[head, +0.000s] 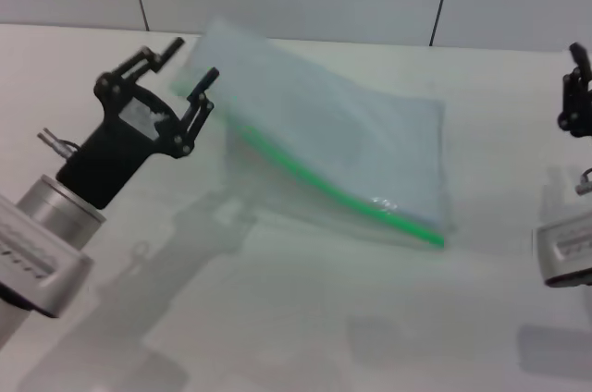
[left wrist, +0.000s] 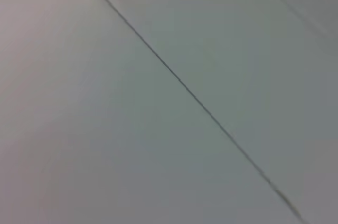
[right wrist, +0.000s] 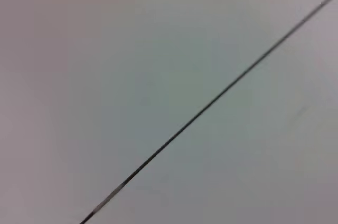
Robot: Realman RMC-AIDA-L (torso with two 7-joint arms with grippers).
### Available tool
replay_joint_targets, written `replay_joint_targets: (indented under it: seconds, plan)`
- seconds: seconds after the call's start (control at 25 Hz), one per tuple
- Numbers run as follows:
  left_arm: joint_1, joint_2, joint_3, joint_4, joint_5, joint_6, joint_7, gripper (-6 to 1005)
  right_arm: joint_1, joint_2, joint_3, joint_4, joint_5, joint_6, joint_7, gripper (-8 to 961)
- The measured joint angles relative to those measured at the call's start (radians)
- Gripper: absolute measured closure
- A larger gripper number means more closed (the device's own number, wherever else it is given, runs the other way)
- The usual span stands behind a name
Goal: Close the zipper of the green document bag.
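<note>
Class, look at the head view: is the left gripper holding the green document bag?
No. The left gripper hangs open beside the green document bag, whose left end is still dropping onto the white table.

a white table (head: 305, 318) is carrying the green document bag (head: 342, 133), whose left end is still in the air.

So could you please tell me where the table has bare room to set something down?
Bare table lies in front of the bag's green zipper, between the two arms. It is tighter at the bag's left end, where the open left hand hovers.
</note>
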Motion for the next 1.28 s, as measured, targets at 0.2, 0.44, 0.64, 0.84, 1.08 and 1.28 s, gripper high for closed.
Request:
replay_joint_targets:
  seconds: [0.2,0.44,0.64,0.84,1.08,1.28]
  plan:
    - [0.000,0.003,-0.001,0.015,-0.010,0.074,-0.194,531,-0.011,-0.001,-0.032,-0.001,0.001,-0.094,0.230,711]
    - [0.002,0.005,-0.003,0.066,-0.016,0.109,-0.436,324,-0.002,-0.007,-0.103,0.009,-0.009,-0.187,0.473,498]
    - [0.012,0.006,-0.019,0.069,-0.048,0.142,-0.473,206,0.008,-0.008,-0.149,0.009,-0.010,-0.238,0.601,335]
    - [0.022,0.006,-0.025,0.066,-0.070,0.154,-0.476,156,0.011,-0.008,-0.156,0.009,-0.012,-0.239,0.648,269]
    - [0.025,0.004,-0.028,0.060,-0.108,0.184,-0.503,156,0.015,-0.008,-0.162,0.002,-0.013,-0.252,0.652,255]
    - [0.034,0.006,-0.029,0.067,-0.119,0.190,-0.563,156,0.022,-0.008,-0.177,0.001,-0.013,-0.267,0.653,256]
